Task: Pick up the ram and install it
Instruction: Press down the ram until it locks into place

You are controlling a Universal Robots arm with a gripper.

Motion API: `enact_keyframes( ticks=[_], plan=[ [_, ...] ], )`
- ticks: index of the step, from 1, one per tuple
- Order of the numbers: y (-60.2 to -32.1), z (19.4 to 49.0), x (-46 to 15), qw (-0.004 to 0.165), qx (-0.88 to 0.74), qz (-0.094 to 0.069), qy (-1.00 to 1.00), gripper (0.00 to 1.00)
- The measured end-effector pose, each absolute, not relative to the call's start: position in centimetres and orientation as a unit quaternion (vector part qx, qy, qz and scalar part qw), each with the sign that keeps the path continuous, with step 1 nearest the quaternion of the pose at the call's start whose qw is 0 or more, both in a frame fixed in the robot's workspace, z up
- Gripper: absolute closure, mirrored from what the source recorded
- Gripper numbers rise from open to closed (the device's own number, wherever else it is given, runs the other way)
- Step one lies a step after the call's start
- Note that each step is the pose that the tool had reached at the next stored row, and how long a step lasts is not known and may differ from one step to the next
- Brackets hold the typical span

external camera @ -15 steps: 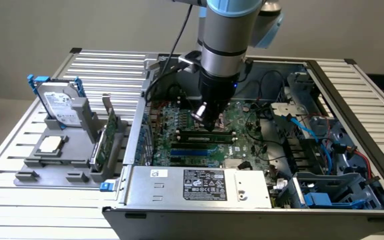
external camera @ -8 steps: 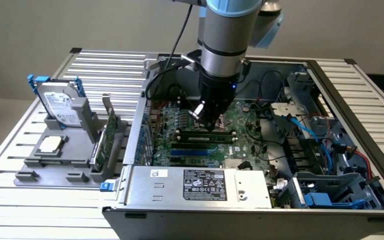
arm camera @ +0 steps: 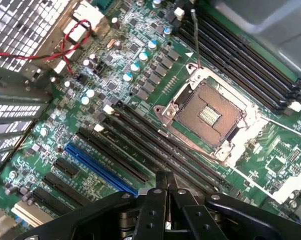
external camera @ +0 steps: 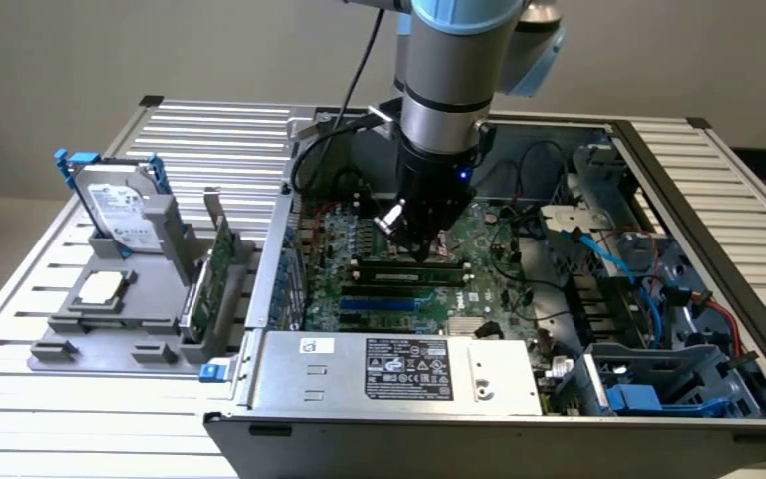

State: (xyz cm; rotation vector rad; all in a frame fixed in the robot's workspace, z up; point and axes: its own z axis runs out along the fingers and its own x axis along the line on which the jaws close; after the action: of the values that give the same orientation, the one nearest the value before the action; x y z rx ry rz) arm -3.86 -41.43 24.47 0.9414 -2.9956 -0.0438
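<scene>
Pincer (external camera: 417, 249) pressed together, apparently to push rather than grip, the robot arm bears down on the ram (external camera: 410, 266), which seems to stand in a motherboard slot at its six o'clock inside the open computer case (external camera: 397, 371).

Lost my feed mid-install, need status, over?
Pincer shut, low inside the PC case. Ram sits along the motherboard slots, directly under pincer tip. No obstruction seen there.
</scene>
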Motion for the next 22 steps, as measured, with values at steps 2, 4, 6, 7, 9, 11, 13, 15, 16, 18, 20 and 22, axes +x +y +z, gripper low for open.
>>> enact_keyframes(
  ticks=[2, 4, 6, 7, 9, 11, 13, 15, 16, 18, 20, 22],
  plan=[
    [-41.43, 24.47, -3.86, 0.000, 0.283, -0.014, -0.959, 0.89],
    [-41.43, 24.47, -3.86, 0.000, 0.267, -0.014, -0.964, 0.89],
    [-41.43, 24.47, -3.86, 0.000, 0.250, -0.014, -0.968, 0.89],
    [-41.43, 24.47, -3.86, 0.000, 0.241, -0.014, -0.970, 0.89],
    [-41.43, 24.47, -3.86, 0.000, 0.225, -0.014, -0.974, 0.89],
    [-41.43, 24.47, -3.86, -0.001, 0.208, -0.014, -0.978, 0.89],
    [-41.43, 24.47, -3.86, -0.001, 0.191, -0.014, -0.982, 0.89],
    [-41.43, 24.47, -3.86, -0.001, 0.174, -0.014, -0.985, 0.89],
    [-41.44, 24.47, -3.86, -0.001, 0.165, -0.014, -0.986, 0.89],
    [-41.43, 24.47, -3.86, -0.002, 0.148, -0.014, -0.989, 0.89],
    [-41.43, 24.47, -3.86, -0.002, 0.131, -0.014, -0.991, 0.89],
    [-41.43, 24.47, -3.86, -0.002, 0.114, -0.014, -0.993, 0.89]
  ],
)
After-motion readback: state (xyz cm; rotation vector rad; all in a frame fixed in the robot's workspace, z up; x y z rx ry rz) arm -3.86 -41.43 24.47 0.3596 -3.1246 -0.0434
